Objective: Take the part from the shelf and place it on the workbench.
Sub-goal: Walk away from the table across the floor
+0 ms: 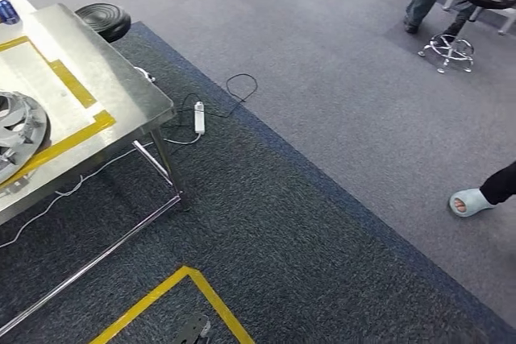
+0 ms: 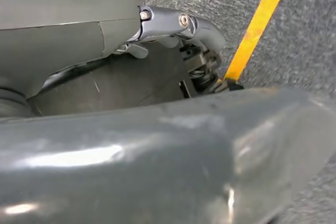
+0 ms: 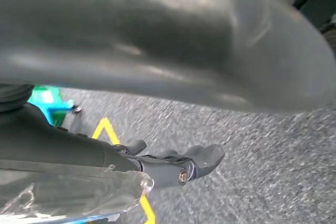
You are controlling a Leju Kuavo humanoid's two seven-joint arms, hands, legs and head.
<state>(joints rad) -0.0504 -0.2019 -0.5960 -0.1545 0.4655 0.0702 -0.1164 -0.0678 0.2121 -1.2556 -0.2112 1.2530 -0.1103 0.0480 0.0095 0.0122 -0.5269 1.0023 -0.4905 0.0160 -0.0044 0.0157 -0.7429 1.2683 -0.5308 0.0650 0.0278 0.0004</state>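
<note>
Workbench: metal table with thin steel legs, in the upper left of the head view; yellow tape marks a rectangle on its top.
Part: silver spoked wheel cover lying flat on the workbench inside the taped rectangle, cut off by the left edge of the head view.
Black disc: round dark object just beyond the far corner of the workbench, upper left.
Blue can: small object at the far left edge, on the table top.
Power strip: white, on the carpet just right of the workbench, with a black cable looping behind it and a white cable trailing under the table.
Floor tape: yellow corner on the dark carpet, bottom centre of the head view.
Person: a foot in a pale sandal at the right edge; a second person seated on a stool in the upper right.
Left hand: dark fingers extended beside a large grey blurred body; nothing seen in them, though whether they are spread or pressed together cannot be told.
Right hand: fingers stretched out over the carpet, close together, holding nothing visible; a blurred grey body fills the top of that view.
</note>
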